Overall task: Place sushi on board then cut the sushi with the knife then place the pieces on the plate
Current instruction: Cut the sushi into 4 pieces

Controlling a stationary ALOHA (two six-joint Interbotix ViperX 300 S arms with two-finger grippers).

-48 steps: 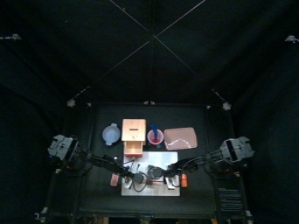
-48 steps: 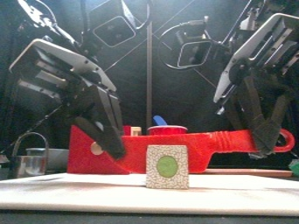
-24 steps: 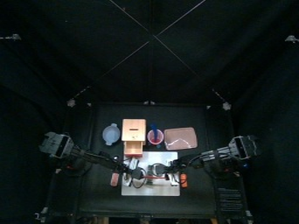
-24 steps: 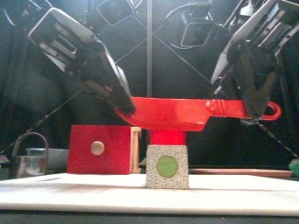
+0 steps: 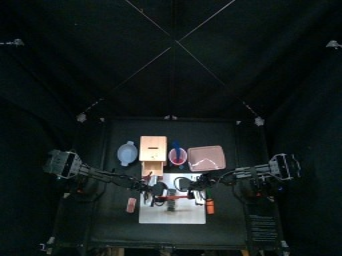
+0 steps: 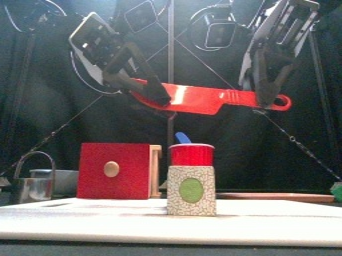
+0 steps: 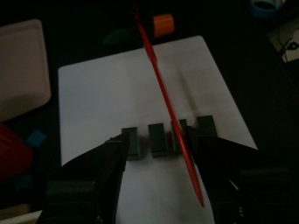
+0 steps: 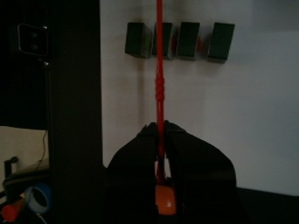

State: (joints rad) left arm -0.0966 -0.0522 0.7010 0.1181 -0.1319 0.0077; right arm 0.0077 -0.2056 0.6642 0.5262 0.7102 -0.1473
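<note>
Leaving the sushi in four cut pieces on the board, lined front to back, end facing forward. Hoisting the knife from sushi level to high above the board, so cutting looking done. Holding it crosswise, handle rightward, clamping it in the right gripper, keeping the left gripper astride the blade, jaws apart.

1. My top camera hangs far overhead, tilted toward 12 o'clock.
2. My front camera sits low at 6 o'clock, close, facing 12.
3. Both wrist cameras share the white board and sushi pieces.
</note>
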